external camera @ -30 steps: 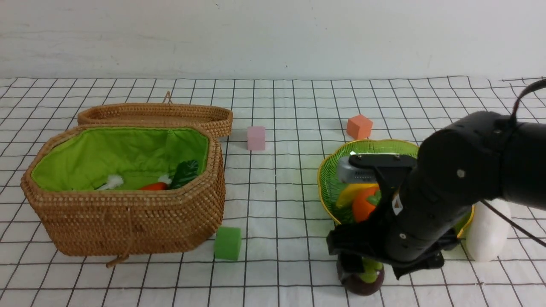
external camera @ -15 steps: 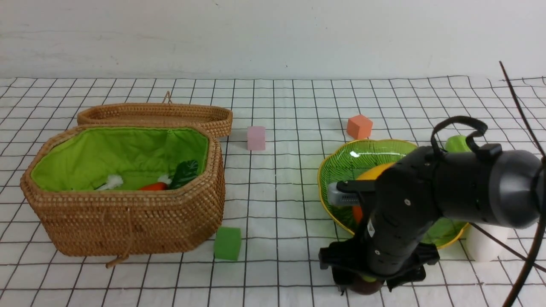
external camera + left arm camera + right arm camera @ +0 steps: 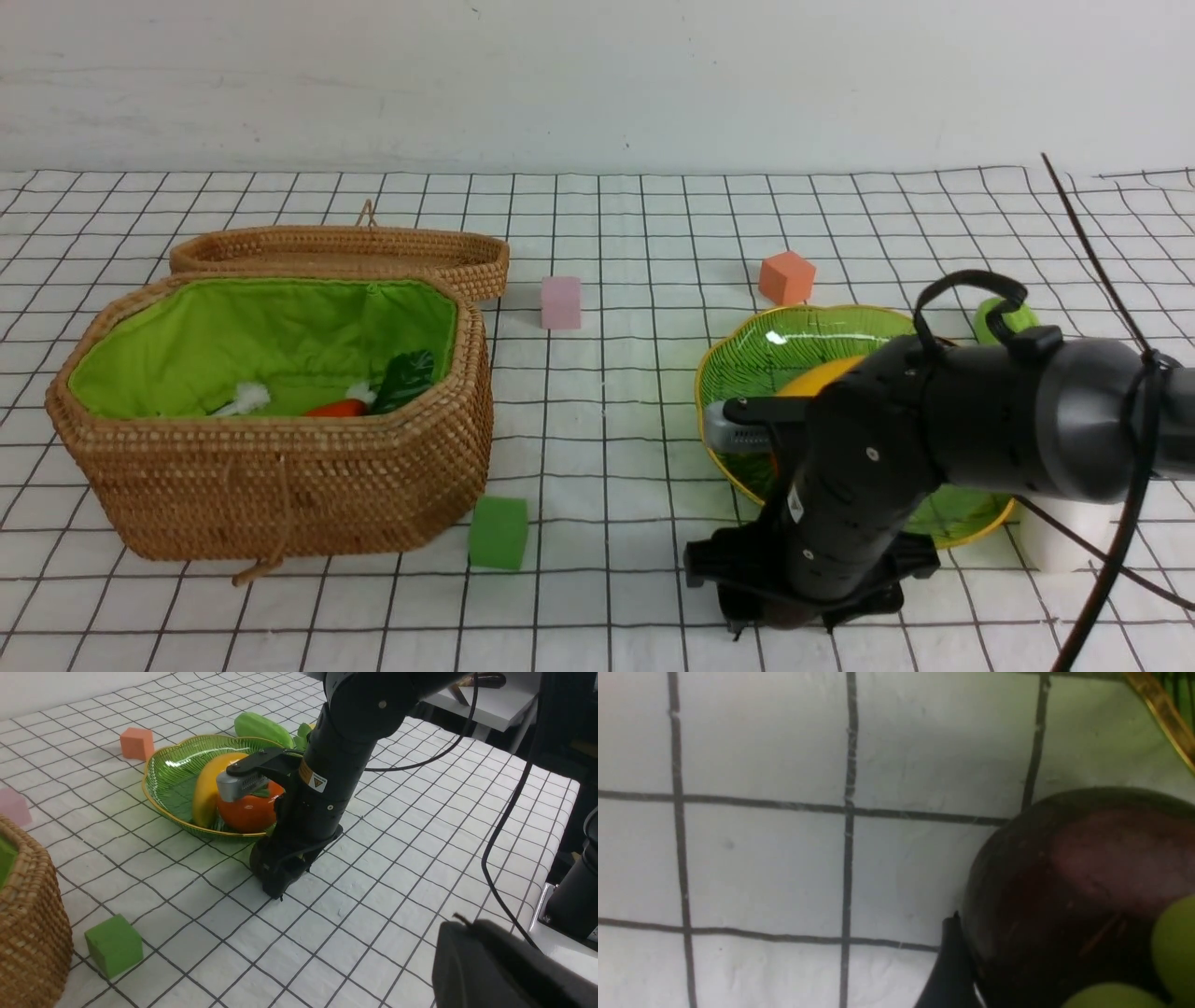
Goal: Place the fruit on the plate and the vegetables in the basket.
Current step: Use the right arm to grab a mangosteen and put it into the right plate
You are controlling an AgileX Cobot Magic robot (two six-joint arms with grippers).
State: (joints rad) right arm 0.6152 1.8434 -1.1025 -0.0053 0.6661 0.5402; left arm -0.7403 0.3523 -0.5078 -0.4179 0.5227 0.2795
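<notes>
On checked cloth (image 3: pixel 597 420), right tool (image 3: pixel 792 616) straddles mangosteen (image 3: pixel 1064 896).

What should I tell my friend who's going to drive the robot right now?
Left gripper: shut, away from the work.
Right gripper: down over the mangosteen on the cloth in front of the plate, jaws either side of it; grip not clear.
Done: banana and persimmon on the plate; carrot in the basket.
Left: mangosteen to the plate; radish, beside the plate, and gourd, behind it, to the basket.
</notes>
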